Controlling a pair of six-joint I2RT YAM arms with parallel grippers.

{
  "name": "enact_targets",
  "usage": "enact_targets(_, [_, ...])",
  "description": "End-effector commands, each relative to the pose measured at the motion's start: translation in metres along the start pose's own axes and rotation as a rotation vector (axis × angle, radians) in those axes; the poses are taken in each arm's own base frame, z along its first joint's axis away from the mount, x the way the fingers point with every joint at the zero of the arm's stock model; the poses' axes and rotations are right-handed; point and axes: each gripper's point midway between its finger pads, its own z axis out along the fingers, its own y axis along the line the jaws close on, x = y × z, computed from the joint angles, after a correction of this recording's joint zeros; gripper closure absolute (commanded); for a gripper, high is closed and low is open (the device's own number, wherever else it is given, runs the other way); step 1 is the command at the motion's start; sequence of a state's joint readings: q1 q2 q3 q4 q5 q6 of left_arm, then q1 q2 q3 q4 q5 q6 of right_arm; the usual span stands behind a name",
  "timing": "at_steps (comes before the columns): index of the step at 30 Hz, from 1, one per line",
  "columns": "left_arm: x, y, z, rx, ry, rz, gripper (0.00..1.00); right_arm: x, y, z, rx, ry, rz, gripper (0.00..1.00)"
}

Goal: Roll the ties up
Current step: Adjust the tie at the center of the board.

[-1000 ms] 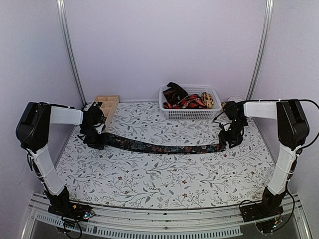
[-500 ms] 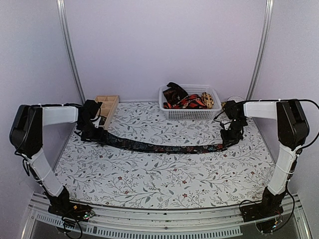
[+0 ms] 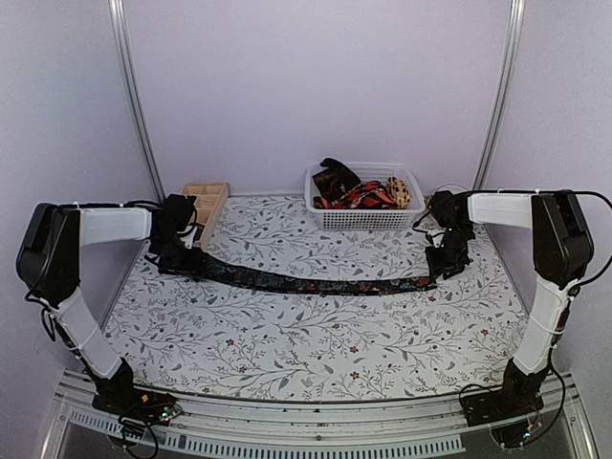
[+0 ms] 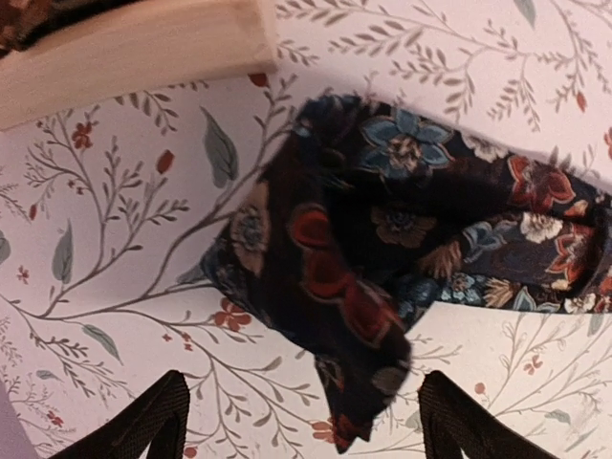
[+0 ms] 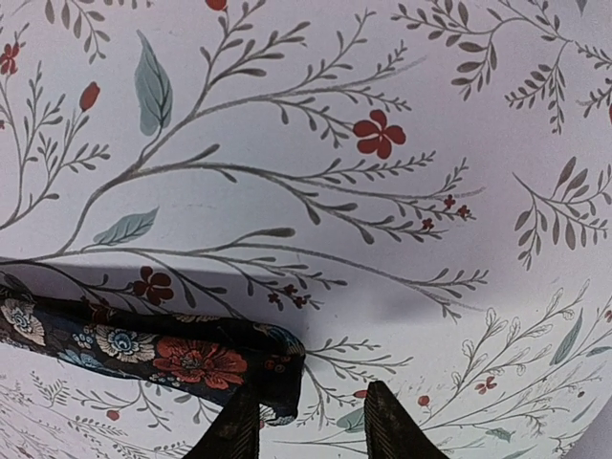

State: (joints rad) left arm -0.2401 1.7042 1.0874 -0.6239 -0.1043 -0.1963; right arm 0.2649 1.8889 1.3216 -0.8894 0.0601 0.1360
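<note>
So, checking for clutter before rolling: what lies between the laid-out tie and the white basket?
Only bare floral table cover lies between the tie and the basket; the top view shows this.

left fingers [image 4: 143, 427]: opened, released tie [image 4: 382, 249] | tie's wide end: dragged nearer tray [image 4: 124, 48]

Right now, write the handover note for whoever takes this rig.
Left gripper: open, around the wide end of the dark floral tie, not holding it.
Right gripper: part open, the narrow end beside one finger, apparently not clamped.
The tie lies stretched across the table, its wide end bunched up; more ties sit in the basket.
Done: tie laid out.
Left: roll it, then the others.
</note>
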Motion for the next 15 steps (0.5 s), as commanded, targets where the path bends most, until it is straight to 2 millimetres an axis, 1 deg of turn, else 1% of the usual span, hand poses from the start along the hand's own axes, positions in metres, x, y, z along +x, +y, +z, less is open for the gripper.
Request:
enact_targets(1, [0.013, -0.020, 0.010, 0.046, 0.029, 0.021, 0.19, -0.018, 0.001, -0.038, -0.031, -0.108, 0.023, 0.59])
enact_targets(4, [0.019, -0.019, 0.019, 0.035, 0.057, 0.029, 0.25, -0.026, 0.001, -0.056, -0.045, -0.156, 0.031, 0.54])
enact_targets(5, [0.020, -0.018, 0.020, 0.023, 0.059, 0.030, 0.28, -0.029, 0.003, -0.063, -0.051, -0.174, 0.031, 0.52])
enact_targets(6, [0.020, -0.015, 0.021, 0.008, 0.060, 0.031, 0.34, -0.032, 0.004, -0.070, -0.062, -0.196, 0.032, 0.51])
enact_targets(7, [0.019, -0.013, 0.022, -0.004, 0.058, 0.030, 0.41, -0.035, 0.006, -0.078, -0.077, -0.217, 0.033, 0.50])
enact_targets(10, [0.013, -0.009, 0.021, -0.030, 0.051, 0.032, 0.67, -0.042, 0.014, -0.101, -0.117, -0.279, 0.018, 0.49])
enact_targets(13, [0.007, -0.012, 0.016, -0.019, 0.040, 0.037, 0.97, -0.049, 0.030, -0.126, -0.167, -0.348, -0.023, 0.47])
enact_targets(14, [0.005, -0.013, 0.013, -0.015, 0.032, 0.040, 1.00, -0.051, 0.037, -0.134, -0.185, -0.371, -0.047, 0.46])
enact_targets(15, [0.002, -0.016, 0.009, -0.006, 0.023, 0.049, 1.00, -0.053, 0.045, -0.143, -0.200, -0.395, -0.074, 0.45])
